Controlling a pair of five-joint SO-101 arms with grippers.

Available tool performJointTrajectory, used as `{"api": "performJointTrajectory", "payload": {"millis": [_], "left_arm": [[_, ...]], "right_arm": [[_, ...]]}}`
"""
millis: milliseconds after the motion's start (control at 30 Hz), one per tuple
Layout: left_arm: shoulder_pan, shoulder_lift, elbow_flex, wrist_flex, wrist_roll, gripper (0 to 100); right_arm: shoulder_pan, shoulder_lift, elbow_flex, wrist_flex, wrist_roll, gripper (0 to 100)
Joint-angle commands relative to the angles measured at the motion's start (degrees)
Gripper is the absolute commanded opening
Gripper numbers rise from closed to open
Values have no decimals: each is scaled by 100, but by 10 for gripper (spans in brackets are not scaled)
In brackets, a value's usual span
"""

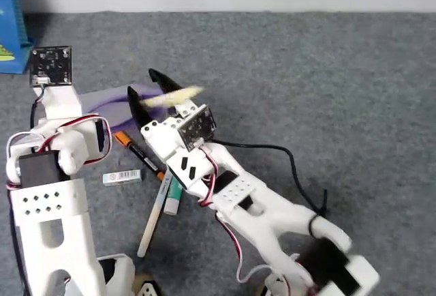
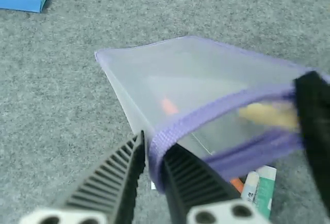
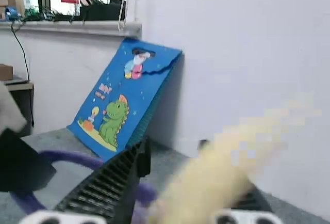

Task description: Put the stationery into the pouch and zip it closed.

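The pouch [image 2: 196, 84] is a flat sleeve of frosted, see-through plastic with a purple woven zip band along its mouth. It is held up above the grey, felt-like surface [image 1: 340, 91] at about 10 o'clock from the middle of the high view. The left fingers [image 2: 118, 167] are black and ribbed, and they are pressed together on that purple band at a corner, lifting the edge. Part of the pouch is hidden under the left arm in the high view.

The right fingers [image 1: 139, 108] are long, black and pointed. They stand moderately apart at the pouch mouth with a pale yellow stick [image 1: 174, 96] between them — so blurred that its shape and material cannot be made out. A dim orange streak [image 2: 167, 105] shows through the plastic; what it is cannot be told.

At 6 o'clock from those fingers, loose on the surface, lie an orange-and-black pen [image 1: 136, 149], a small white bar [image 1: 122, 176], a slim cream pencil [image 1: 153, 217] and a green-and-white tube [image 1: 174, 199] — the tube's upper end is hidden under the right arm.

A glossy blue bag [image 3: 129, 105] leans on the wall.
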Motion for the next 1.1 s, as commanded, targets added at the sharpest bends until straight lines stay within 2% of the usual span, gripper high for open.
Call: {"api": "performJointTrajectory", "payload": {"millis": [0,167,367,533,633,767,933,1067], "left_arm": [[26,-18,-295,9,62,13],[26,-18,-251,9,62,13],[26,-18,-242,53,62,13],[-9,-35,-251,88,70,13],[-79,-62,-268,88,281,13],[-536,-62,-286,-44,369,14],[-721,-62,-268,-70,378,14],[-721,-62,-242,-62,378,14]], "right_arm": [[-84,-760,132,233,9,14],[-251,-1033,325,708,9,8],[-295,-936,62,769,18,20],[-224,-1059,35,875,26,123],[-48,-1323,9,1842,18,135],[330,-1833,9,3732,-44,114],[576,-2229,-9,5982,-615,98],[576,-2220,-185,7257,-1073,98]]}}
